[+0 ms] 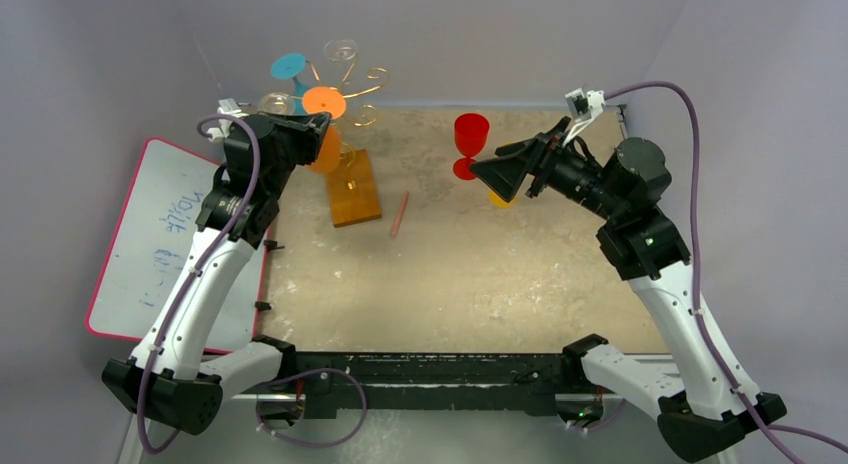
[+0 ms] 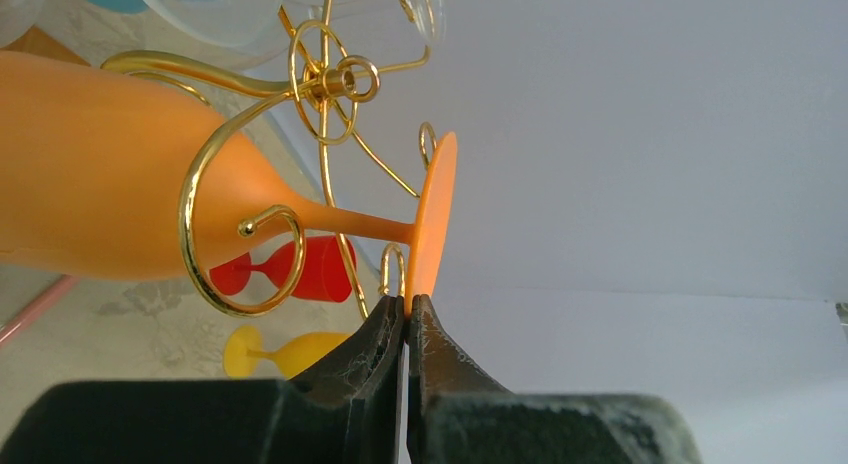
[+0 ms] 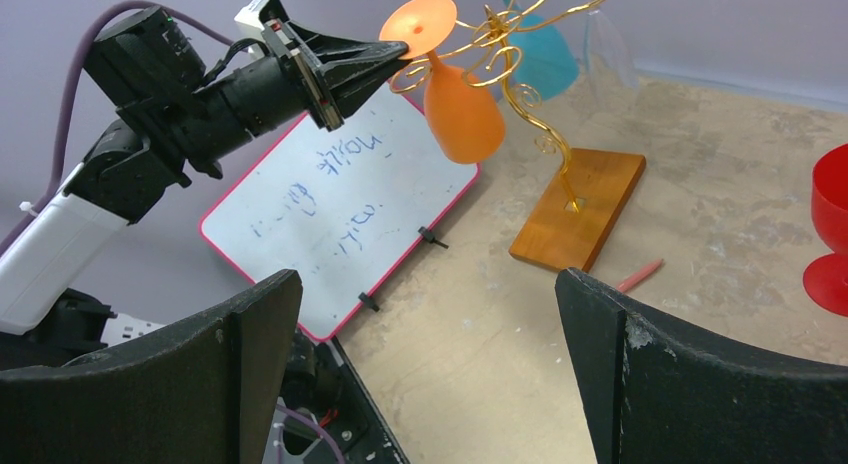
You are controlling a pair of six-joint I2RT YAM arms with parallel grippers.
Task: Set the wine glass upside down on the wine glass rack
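Note:
The orange wine glass is upside down, its stem passing through a curled arm of the gold wire rack, foot on top. My left gripper is shut on the rim of the glass's round foot. The rack's wooden base stands at the table's back left. In the right wrist view the orange glass hangs from the rack with the left gripper at its foot. My right gripper is open and empty, over the table's right half.
A teal glass and clear glasses hang on the rack. A red glass stands beside my right gripper, and a yellow glass stands beyond it. A pink pen lies by the base. A whiteboard is on the left.

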